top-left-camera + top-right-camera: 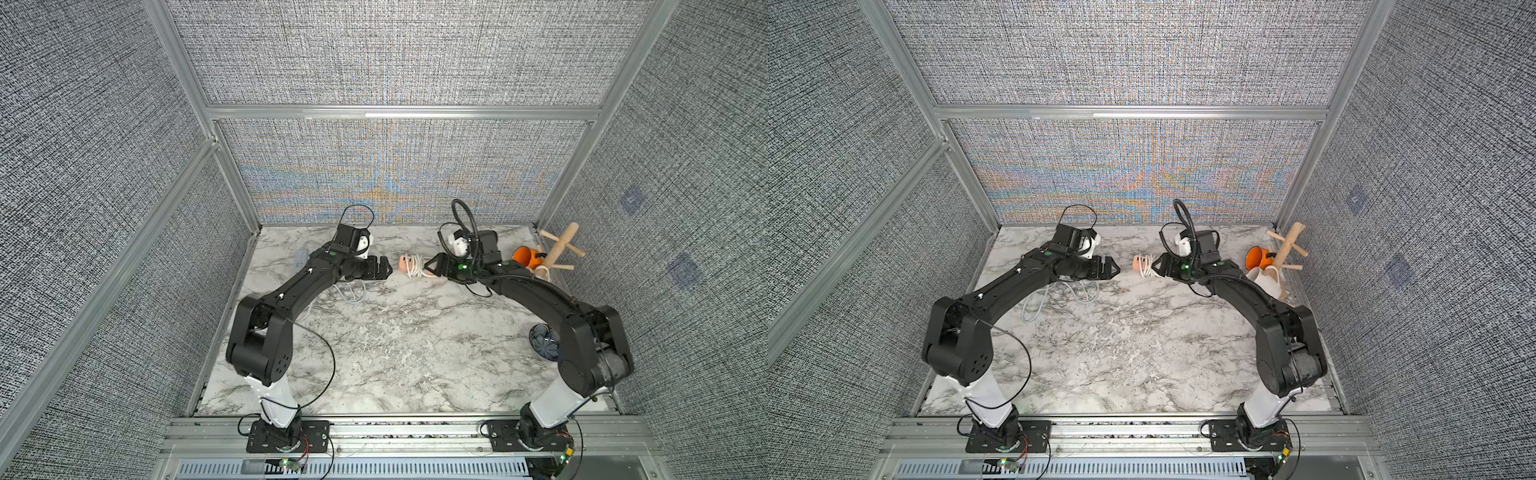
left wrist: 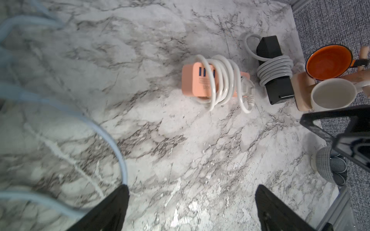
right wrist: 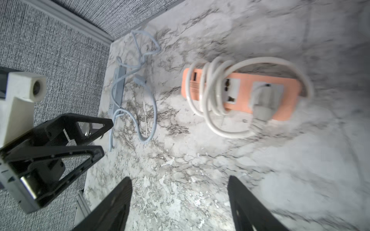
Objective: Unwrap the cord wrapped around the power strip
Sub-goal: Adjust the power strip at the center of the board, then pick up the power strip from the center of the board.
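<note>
A peach power strip [image 1: 404, 262] [image 1: 1138, 262] [image 2: 191, 82] [image 3: 246, 90] lies on the marble table at the back middle. A white cord [image 1: 415, 269] [image 1: 1148, 269] [image 2: 222, 80] [image 3: 212, 88] is coiled several times round it, and its plug [image 3: 262, 104] rests on the strip's face. My left gripper [image 1: 390, 270] [image 1: 1118, 269] [image 2: 192, 188] is open and hovers a little left of the strip. My right gripper [image 1: 427, 268] [image 1: 1159, 267] [image 3: 179, 179] is open by the strip's right end, with only bare table between its fingers.
A black power strip [image 2: 278, 88] wrapped in grey cord lies beside the peach one. An orange mug [image 1: 524, 257] [image 2: 328, 62], a white mug [image 1: 1266, 280] and a wooden mug tree [image 1: 559, 247] crowd the back right. A grey strip [image 3: 118, 88] with loose cord [image 1: 1075, 291] lies under my left arm.
</note>
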